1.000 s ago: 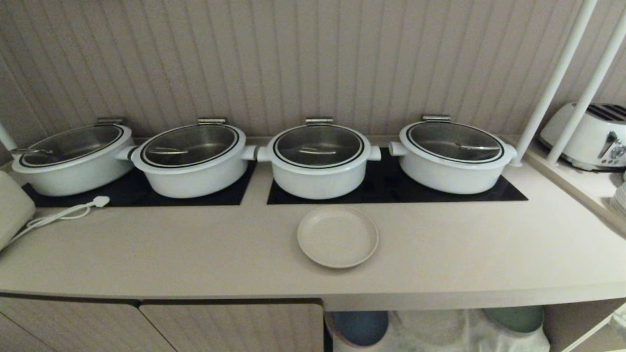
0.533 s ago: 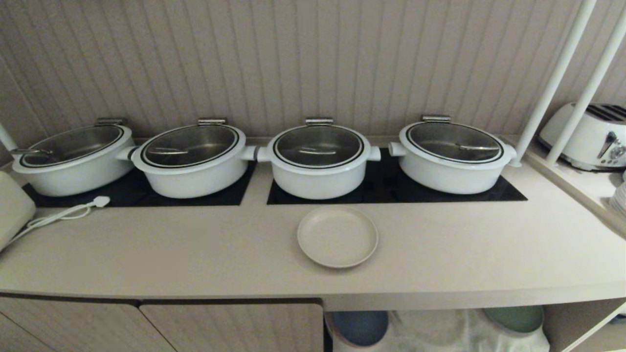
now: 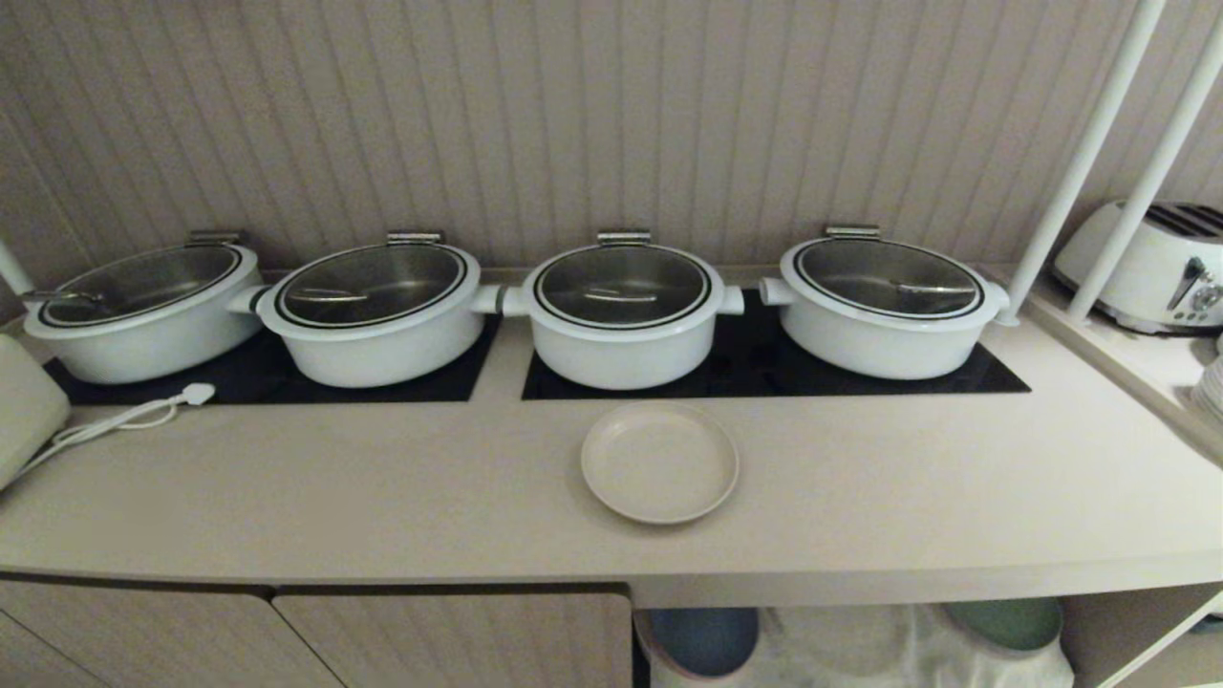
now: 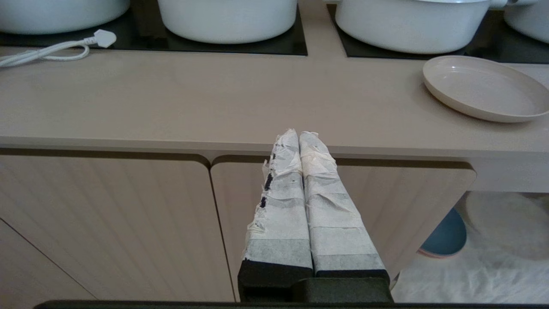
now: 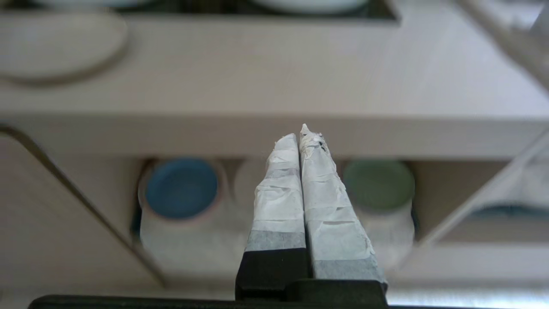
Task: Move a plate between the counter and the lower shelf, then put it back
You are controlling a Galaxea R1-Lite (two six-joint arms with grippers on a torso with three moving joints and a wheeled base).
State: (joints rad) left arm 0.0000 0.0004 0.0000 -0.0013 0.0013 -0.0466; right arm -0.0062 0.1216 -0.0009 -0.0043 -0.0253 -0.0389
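A: Where does the plate (image 3: 659, 462) stand?

B: Flat on the counter (image 3: 382, 487), just in front of the black hob panels (image 3: 764, 368), nearest the third pot (image 3: 623, 313) from the left. Nothing touches it.

A: And the grippers?

B: Neither shows in the head view. The left gripper (image 4: 299, 136) has its taped fingers pressed together, empty, below the counter's front edge and facing a ribbed cabinet door (image 4: 128, 223). The right gripper (image 5: 300, 136) is likewise pressed together and holds nothing; it faces the lower shelf (image 5: 433, 193), where a blue plate (image 5: 180, 188) and a green plate (image 5: 379, 184) lie on white cloth (that view is blurred, so I wouldn't swear to finer detail).

A: So how far along is the task?

B: I can't say for certain. With both arms drawn back and empty, the plate is either not yet taken down or already returned. If it's the start, everything remains: grasp, lower to the shelf, bring back. If it's the end, nothing is left.
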